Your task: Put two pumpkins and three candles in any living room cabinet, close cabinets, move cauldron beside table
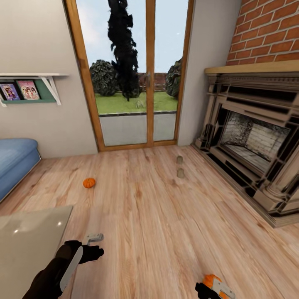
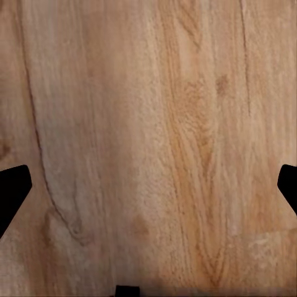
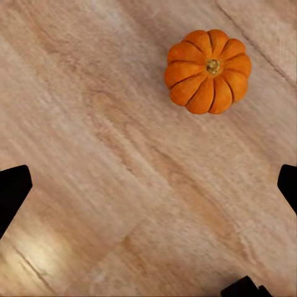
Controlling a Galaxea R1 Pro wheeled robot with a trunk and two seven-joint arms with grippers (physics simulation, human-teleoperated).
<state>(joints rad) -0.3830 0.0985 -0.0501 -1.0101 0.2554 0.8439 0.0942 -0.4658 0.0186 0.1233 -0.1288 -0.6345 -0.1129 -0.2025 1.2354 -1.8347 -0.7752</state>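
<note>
On the wood floor (image 1: pixel 166 224), going left to right, a grey glossy coffee table (image 1: pixel 29 245) fills the near left corner, with the left gripper (image 1: pixel 94 245) just past its right edge, jaws spread apart over bare planks. One pumpkin (image 1: pixel 89 182) sits near the blue sofa (image 1: pixel 14 160), two candles (image 1: pixel 180 167) stand before the fireplace (image 1: pixel 253 141). The right gripper (image 1: pixel 214 288), jaws also apart, hangs above a second pumpkin (image 3: pixel 208 71).

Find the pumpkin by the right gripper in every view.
Head view: the pumpkin is at the bottom edge, right of centre, partly behind the right gripper.
Left wrist view: bare wood floor under the spread fingers.
Right wrist view: the pumpkin sits stem-up on the floor, apart from both fingers.
Shared landmark: the wood floor planks.
</note>
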